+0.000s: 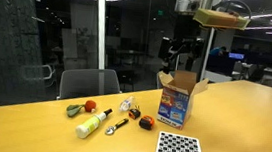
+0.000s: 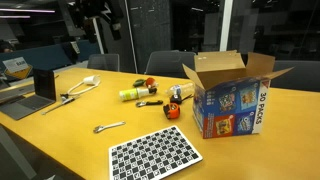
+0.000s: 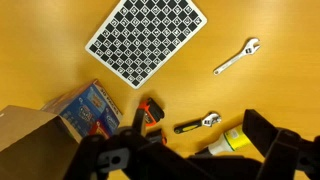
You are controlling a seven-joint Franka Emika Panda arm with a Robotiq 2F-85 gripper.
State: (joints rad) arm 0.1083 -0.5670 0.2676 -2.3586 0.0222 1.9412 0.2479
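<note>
Tool (image 3: 195,156): jaws spread wide, empty, above bench (image 3: 40,40). Cardboard box (image 3: 75,112) at 10 o'clock, checkerboard (image 3: 148,38) at 12, wrench (image 3: 237,57) at 1.

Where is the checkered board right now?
In both exterior views the checkered board lies flat on the wooden table, nearer the camera than the open cardboard box.

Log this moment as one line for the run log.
end effector open, empty, above table | nearest: orange-black tool, bottle, open box | apart: checkerboard, wrench
</note>
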